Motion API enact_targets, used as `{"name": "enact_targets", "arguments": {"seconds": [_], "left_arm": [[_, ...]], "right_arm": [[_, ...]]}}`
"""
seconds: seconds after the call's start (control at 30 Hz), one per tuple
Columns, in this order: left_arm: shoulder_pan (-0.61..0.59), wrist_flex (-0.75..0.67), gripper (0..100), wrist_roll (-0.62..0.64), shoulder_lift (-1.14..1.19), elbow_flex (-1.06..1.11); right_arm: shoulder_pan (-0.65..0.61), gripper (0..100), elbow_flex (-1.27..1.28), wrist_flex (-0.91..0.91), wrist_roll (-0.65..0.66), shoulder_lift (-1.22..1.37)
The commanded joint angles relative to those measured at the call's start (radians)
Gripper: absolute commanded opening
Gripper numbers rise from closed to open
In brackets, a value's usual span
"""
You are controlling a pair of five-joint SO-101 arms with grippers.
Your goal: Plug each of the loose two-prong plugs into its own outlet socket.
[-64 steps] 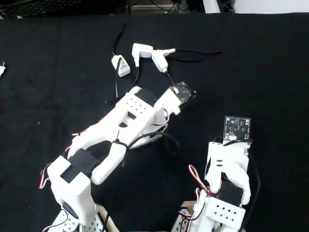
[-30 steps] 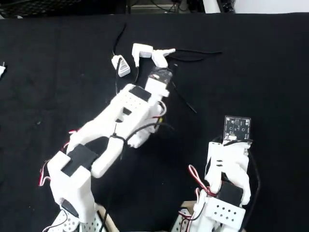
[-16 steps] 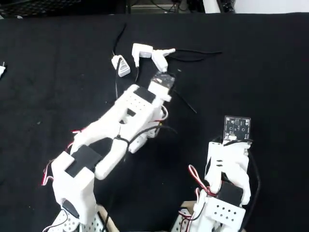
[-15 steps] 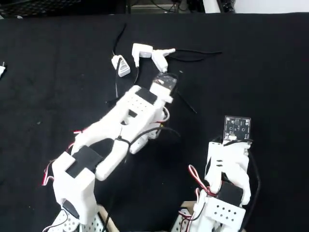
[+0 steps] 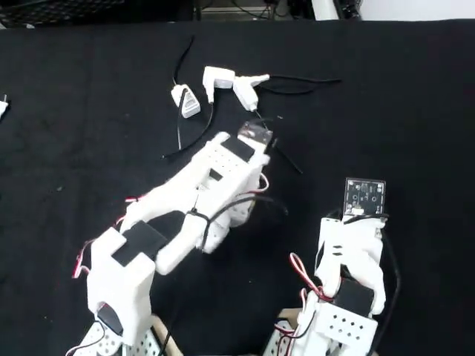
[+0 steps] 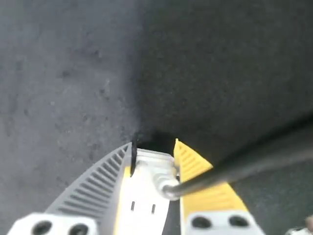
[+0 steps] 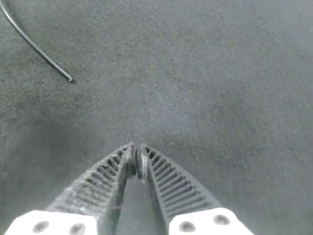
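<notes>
L gripper [image 5: 254, 135] has backed off from the cluster of white connectors [image 5: 217, 77], which it was nearly touching approx 1 s ago, and is now sitting closer to its own base. R arm is parked as before.

L gripper is clamping a small white plug [image 6: 149, 171] between its ribbed white finger and its yellow one. A black cord [image 6: 244, 164] is running out sideways from the plug's neck. Prongs aren't showing, so can't tell which way they're facing.

Ahead of the L gripper, near but apart, three corded connectors are lying on the black cloth [image 5: 415, 111]. R gripper [image 7: 136, 152] is clenched on nothing, tips touching, over bare cloth w/ a loose cord end [image 7: 71, 79] ahead of it.

Step in hand, imo: bringing the gripped plug to a socket, w/ no insertion yet. Next move is calling for:
- working out which connector is the free socket
- lining the prongs up w/ its slots
- pushing straight in, prob w/ the R gripper bracing the socket, since it looks light enough to slide on cloth
</notes>
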Motion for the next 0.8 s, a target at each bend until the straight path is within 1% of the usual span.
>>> {"name": "enact_targets", "arguments": {"seconds": [0.0,0.13,0.2,0.27,0.37,0.47,0.53,0.63,0.7,0.77], "left_arm": [[-0.096,-0.035,3,0.149,-0.009,-0.047],[-0.183,-0.035,3,0.252,-0.009,-0.036],[-0.211,-0.037,3,0.275,-0.009,-0.018],[-0.22,-0.037,3,0.255,-0.009,-0.008],[-0.219,-0.005,3,0.176,-0.009,-0.008],[-0.213,0.006,3,0.135,-0.009,-0.008],[-0.214,-0.003,3,0.117,-0.009,-0.01],[-0.213,-0.048,4,0.054,-0.009,-0.008],[-0.214,-0.06,7,0.035,-0.009,-0.008],[-0.219,-0.057,13,0.046,-0.009,-0.008]], "right_arm": [[0.009,1.5,-0.002,0.002,0.009,-0.024],[0.009,1.5,-0.002,0.002,0.009,-0.024],[0.009,1.5,-0.002,0.002,0.009,-0.024],[0.009,1.5,-0.002,0.002,0.009,-0.024],[0.009,1.5,-0.002,0.002,0.009,-0.024],[0.009,1.5,-0.002,0.002,0.009,-0.024],[0.009,1.5,-0.002,0.002,0.009,-0.024],[0.009,1.5,-0.002,0.002,0.009,-0.024],[0.009,1.5,-0.002,0.002,0.009,-0.024],[0.009,1.5,-0.002,0.002,0.009,-0.024]]}}
